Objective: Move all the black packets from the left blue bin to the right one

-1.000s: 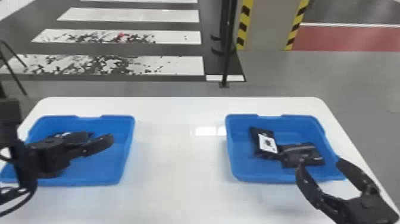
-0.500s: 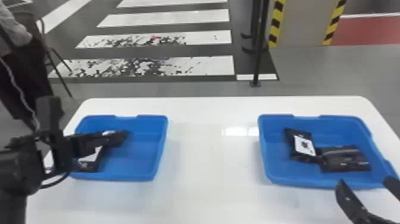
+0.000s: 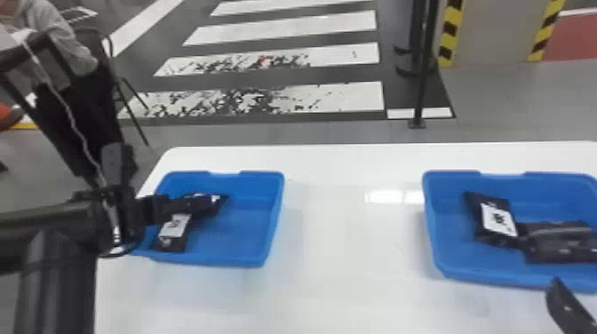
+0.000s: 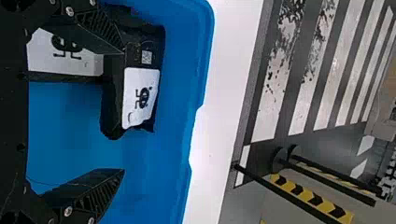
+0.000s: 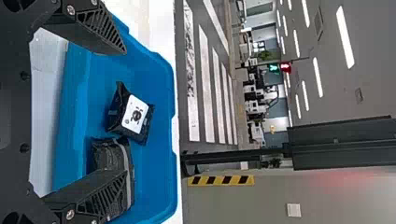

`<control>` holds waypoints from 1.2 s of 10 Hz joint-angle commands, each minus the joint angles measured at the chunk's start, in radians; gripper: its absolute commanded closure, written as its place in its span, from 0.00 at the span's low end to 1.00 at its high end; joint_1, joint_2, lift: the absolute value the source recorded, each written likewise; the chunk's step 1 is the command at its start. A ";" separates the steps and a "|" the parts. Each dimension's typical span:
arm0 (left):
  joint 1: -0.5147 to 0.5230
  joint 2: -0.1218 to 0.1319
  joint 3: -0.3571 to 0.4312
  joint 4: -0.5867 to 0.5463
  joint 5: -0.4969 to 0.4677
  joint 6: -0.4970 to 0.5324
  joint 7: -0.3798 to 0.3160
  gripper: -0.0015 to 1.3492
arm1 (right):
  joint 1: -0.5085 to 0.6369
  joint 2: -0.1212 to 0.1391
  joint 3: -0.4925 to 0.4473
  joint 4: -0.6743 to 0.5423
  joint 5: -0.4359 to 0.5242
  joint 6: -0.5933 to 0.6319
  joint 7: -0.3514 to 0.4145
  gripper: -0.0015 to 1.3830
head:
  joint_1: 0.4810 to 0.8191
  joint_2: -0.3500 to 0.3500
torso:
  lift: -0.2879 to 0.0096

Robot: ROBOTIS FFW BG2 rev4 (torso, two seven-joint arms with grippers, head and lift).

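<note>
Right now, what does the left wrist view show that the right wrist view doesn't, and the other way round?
Left wrist view: the left bin, with two white-labeled packets and the open left gripper.

Right wrist view: the right bin, with one white-labeled packet, one plain dark packet and the open right gripper, plus ceiling lights.

Both: white table, crosswalk stripes and yellow-black striping.

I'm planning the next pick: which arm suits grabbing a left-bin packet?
Probably left: the left gripper hangs open over the left bin, near two black packets; the right gripper is at the right bin.
</note>
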 commanded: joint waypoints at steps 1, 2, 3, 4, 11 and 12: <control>-0.061 0.017 -0.037 0.085 -0.025 -0.003 0.000 0.10 | -0.004 -0.002 0.009 0.009 -0.013 0.004 0.000 0.08 | 0.63 0.81 | 0.45; -0.074 0.017 -0.037 0.102 -0.039 -0.003 0.006 0.10 | -0.007 -0.003 0.013 0.016 -0.021 0.009 0.000 0.08 | 0.63 0.81 | 0.45; -0.083 0.015 -0.031 0.124 -0.057 -0.003 0.015 0.10 | -0.007 -0.003 0.013 0.019 -0.025 0.012 0.000 0.08 | 0.63 0.82 | 0.45; -0.106 0.015 -0.025 0.163 -0.075 -0.008 0.029 0.10 | -0.007 -0.003 0.013 0.019 -0.027 0.014 0.000 0.08 | 0.63 0.83 | 0.45; -0.243 0.028 -0.081 0.379 -0.180 0.019 0.058 0.59 | -0.024 -0.005 0.017 0.048 -0.055 0.019 0.005 0.09 | 0.63 0.87 | 0.45; -0.250 0.028 -0.089 0.399 -0.192 0.034 0.064 0.61 | -0.024 -0.006 0.017 0.051 -0.059 0.019 0.006 0.09 | 0.63 0.88 | 0.45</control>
